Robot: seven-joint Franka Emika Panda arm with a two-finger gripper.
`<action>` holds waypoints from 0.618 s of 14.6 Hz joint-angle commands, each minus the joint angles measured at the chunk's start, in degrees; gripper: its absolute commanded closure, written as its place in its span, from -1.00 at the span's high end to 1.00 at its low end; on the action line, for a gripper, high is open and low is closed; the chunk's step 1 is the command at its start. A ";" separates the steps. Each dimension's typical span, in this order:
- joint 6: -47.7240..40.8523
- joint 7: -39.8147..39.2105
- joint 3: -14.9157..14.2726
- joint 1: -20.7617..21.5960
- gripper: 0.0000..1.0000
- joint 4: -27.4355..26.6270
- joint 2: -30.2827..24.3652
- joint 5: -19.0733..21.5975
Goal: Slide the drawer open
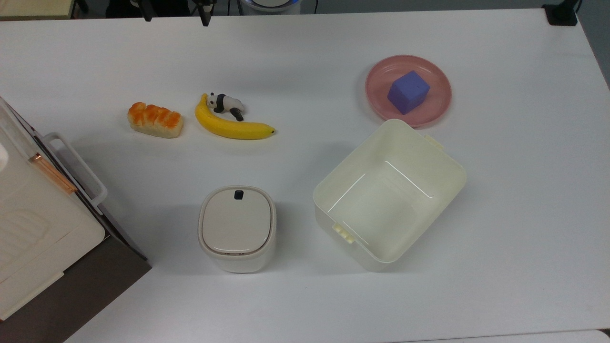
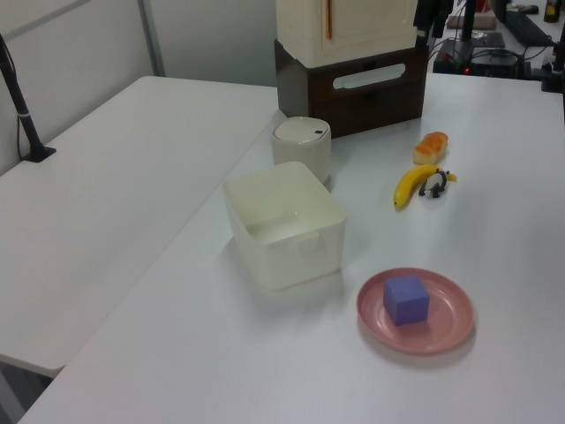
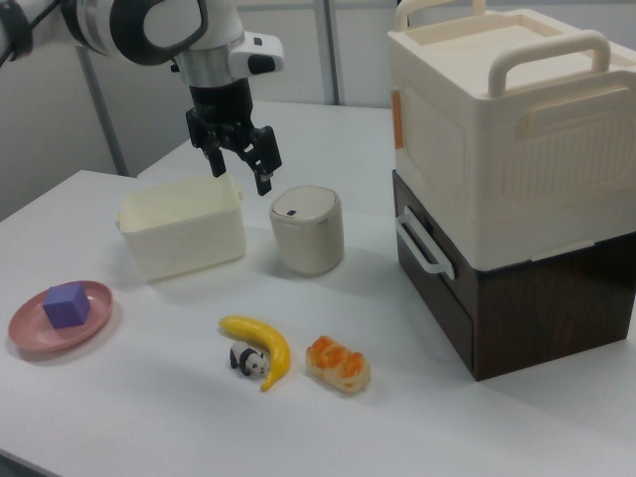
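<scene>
The drawer is the dark brown front with a white bar handle in the cabinet under a cream appliance, at the right view's right. It sits flush with the cabinet. The handle also lies at the top view's left edge, and the drawer stands at the back of the left view. My gripper hangs open and empty in the air high above the table's edge beyond the bread and banana, well away from the handle. Its fingertips poke in at the top view's upper edge.
A cream appliance with a copper strip sits on the cabinet. On the table stand a small lidded bin, an open cream bin, bread, a banana with a toy panda, and a pink plate holding a purple cube.
</scene>
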 commanded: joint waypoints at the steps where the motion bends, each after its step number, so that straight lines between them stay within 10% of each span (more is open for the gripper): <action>1: 0.30 0.25 0.07 0.18 1.00 -0.88 -0.58 1.01; 9: 1.95 -8.17 0.07 -0.43 1.00 -1.06 2.66 -3.47</action>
